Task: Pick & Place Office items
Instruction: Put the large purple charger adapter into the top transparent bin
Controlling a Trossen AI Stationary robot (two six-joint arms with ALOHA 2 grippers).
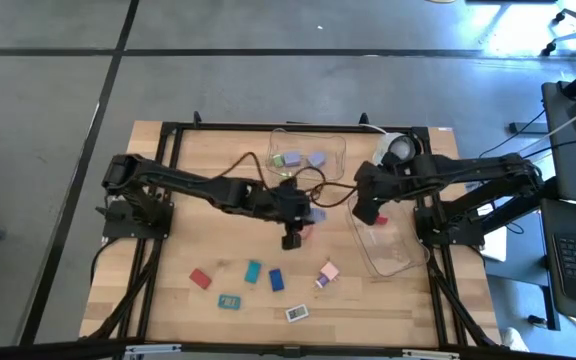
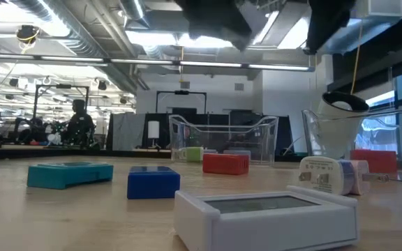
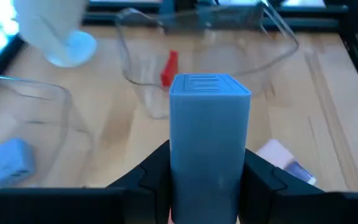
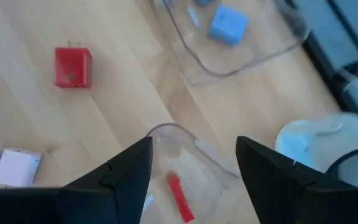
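Note:
My left gripper (image 1: 311, 215) is over the table's middle, shut on a light blue block (image 3: 209, 143), which also shows in the high view (image 1: 317, 215). My right gripper (image 1: 368, 212) is open and empty above the left end of the right clear tub (image 1: 388, 250), where a red piece (image 4: 179, 196) lies. Other office items lie flat on the near part of the table: a red block (image 1: 200, 278), a teal piece (image 1: 253, 270), a blue block (image 1: 277, 279), another teal piece (image 1: 230, 301), a white piece (image 1: 297, 313) and a pink-white one (image 1: 328, 272). My left gripper pinches the light blue block by two opposite sides (image 3: 178, 168), one finger on each. The fingers (image 3: 145, 180) come from the table's left, slanting down. The block's ribbed free end (image 3: 207, 84) sticks out past the fingertips. The block is lifted clear of the table.
A second clear tub (image 1: 308, 155) at the far middle holds lavender-blue blocks and a green piece. A round white-and-black object (image 1: 398, 148) stands at the far right. A small red block (image 4: 72, 66) lies on the table between the tubs. A cable loops behind my left gripper.

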